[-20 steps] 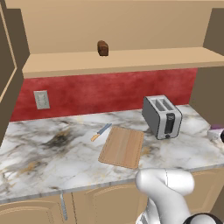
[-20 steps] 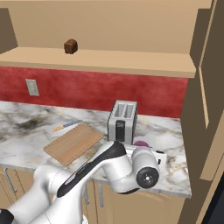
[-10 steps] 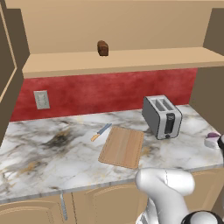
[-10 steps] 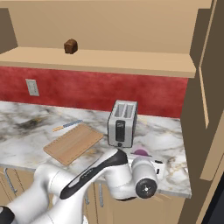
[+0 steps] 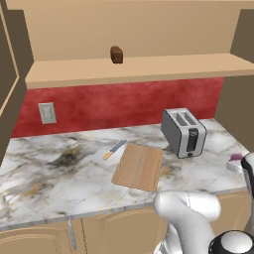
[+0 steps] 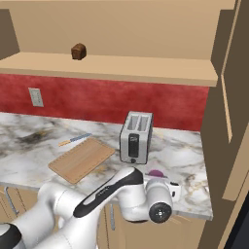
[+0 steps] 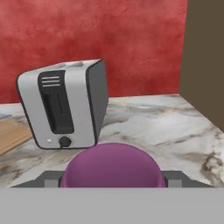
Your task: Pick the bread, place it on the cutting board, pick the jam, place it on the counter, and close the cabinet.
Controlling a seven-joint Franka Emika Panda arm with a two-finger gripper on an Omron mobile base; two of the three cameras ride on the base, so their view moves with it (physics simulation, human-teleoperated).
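The two-finger gripper [image 7: 113, 177] is clamped on the small white jam jar with its purple lid [image 7: 113, 168], low over the white veined marble counter [image 7: 153, 127]. From the hand, the silver toaster [image 7: 65, 105] stands at ten o'clock. The base views add the dark brown loaf [image 5: 116, 54] on the shelf and the bare wooden cutting board [image 5: 139, 166] at nine o'clock of the toaster.

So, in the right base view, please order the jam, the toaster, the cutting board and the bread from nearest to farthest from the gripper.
1. The jam, between the fingers of the gripper.
2. The toaster, just behind it.
3. The cutting board, leftward on the counter.
4. The bread, up on the shelf.
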